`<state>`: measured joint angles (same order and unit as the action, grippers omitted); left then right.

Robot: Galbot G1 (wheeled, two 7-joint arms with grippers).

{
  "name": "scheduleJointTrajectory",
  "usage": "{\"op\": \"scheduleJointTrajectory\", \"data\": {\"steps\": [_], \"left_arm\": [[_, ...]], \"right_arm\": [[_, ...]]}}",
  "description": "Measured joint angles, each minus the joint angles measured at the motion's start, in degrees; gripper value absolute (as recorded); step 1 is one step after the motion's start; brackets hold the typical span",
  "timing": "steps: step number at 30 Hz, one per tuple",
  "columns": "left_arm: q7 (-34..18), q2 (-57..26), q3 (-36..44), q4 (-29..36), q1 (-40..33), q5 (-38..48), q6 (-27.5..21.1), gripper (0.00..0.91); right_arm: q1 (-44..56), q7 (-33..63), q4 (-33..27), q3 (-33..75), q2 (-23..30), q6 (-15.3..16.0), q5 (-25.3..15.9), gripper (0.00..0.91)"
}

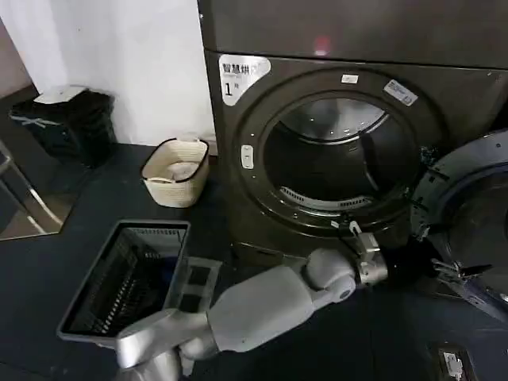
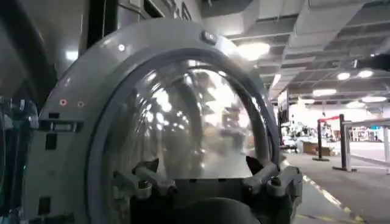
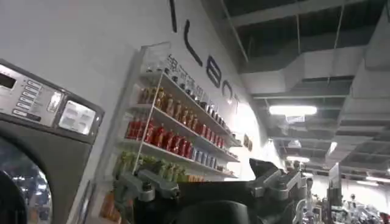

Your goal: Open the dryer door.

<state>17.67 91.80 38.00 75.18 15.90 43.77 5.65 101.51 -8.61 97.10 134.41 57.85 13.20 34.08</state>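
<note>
Dryer door (image 1: 475, 230): swung fully open, hanging at 3 o'clock of the dryer (image 1: 349, 151), its dark inner face turned toward the round drum opening.
Left gripper (image 1: 409, 266): the pale left arm reaches across the floor from 7 o'clock, its wrist below the drum opening; the gripper lies in shadow just beside the door's lower edge, and I cannot tell whether it touches.
Left wrist view: the door's glass bulge (image 2: 183, 122) fills the space straight ahead, and the two fingers (image 2: 143, 182) stand apart, holding nothing.
Right gripper (image 3: 207, 182): raised, facing a wall shelf of bottles (image 3: 170, 134); its fingers are spread and empty.
Drum: open and dark, no laundry visible.
Wicker basket (image 1: 176, 171): at 9 o'clock of the dryer, pale cloth inside.
Grey laundry basket (image 1: 127, 278): at 8 o'clock, tilted, contents unclear.
</note>
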Motion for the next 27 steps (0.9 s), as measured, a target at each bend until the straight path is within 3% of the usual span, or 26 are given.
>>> {"op": "scheduleJointTrajectory", "data": {"steps": [7, 15, 27], "left_arm": [[0.18, -4.84, 0.54, 1.76, -0.16, 1.46, 3.40, 0.907], [-1.20, -10.41, 0.23, 4.71, 0.69, 1.49, 4.13, 0.907], [-4.06, -24.10, 1.43, 14.93, 0.73, 1.69, 9.21, 0.907]], "right_arm": [[-0.41, -0.03, 0.09, -0.37, -0.35, -0.12, -0.14, 0.907], [-1.12, -0.08, 0.38, -1.24, -0.39, -0.30, -0.21, 0.907], [-2.33, 0.17, 2.07, -1.30, -0.68, -0.07, -0.53, 0.907]]}}
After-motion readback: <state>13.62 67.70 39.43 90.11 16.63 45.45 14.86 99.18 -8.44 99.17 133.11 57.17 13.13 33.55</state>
